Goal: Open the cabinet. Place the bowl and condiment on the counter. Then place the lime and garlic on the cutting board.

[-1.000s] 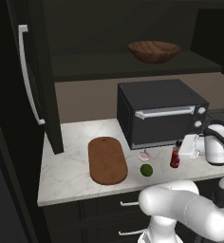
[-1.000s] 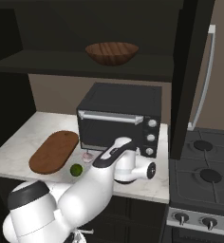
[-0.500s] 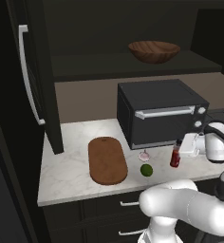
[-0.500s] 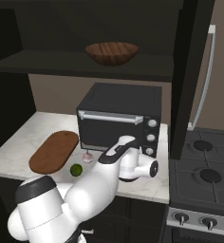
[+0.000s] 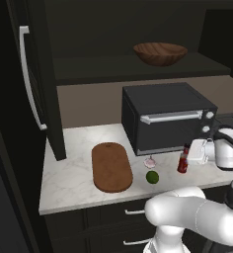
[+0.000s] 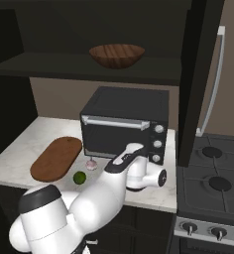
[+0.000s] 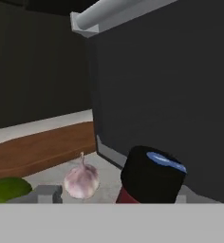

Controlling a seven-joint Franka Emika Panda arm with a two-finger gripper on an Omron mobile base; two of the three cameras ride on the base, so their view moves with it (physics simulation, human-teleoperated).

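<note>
The cabinet (image 5: 37,84) is open, and the brown wooden bowl (image 5: 160,53) (image 6: 117,55) sits on its shelf. On the marbled counter (image 5: 74,173), the red condiment bottle (image 5: 182,161) stands upright in front of the black oven. My gripper (image 5: 188,154) is at the bottle, open. In the hand view its fingertips (image 7: 47,192) stand apart on either side of the black cap (image 7: 152,174). The garlic (image 5: 149,161) (image 7: 81,179) and the lime (image 5: 152,177) (image 7: 7,190) lie on the counter just right of the cutting board (image 5: 111,166) (image 6: 56,158).
A black toaster oven (image 5: 165,116) stands at the back of the counter, close behind the bottle and garlic. A gas stove (image 6: 213,181) adjoins the counter on the right. The open cabinet doors (image 6: 201,74) hang over both ends of the counter.
The fingers now stand apart from the condiment bottle. The bottle, lime, garlic and bowl have kept their places. The arm's elbow has shifted slightly.
</note>
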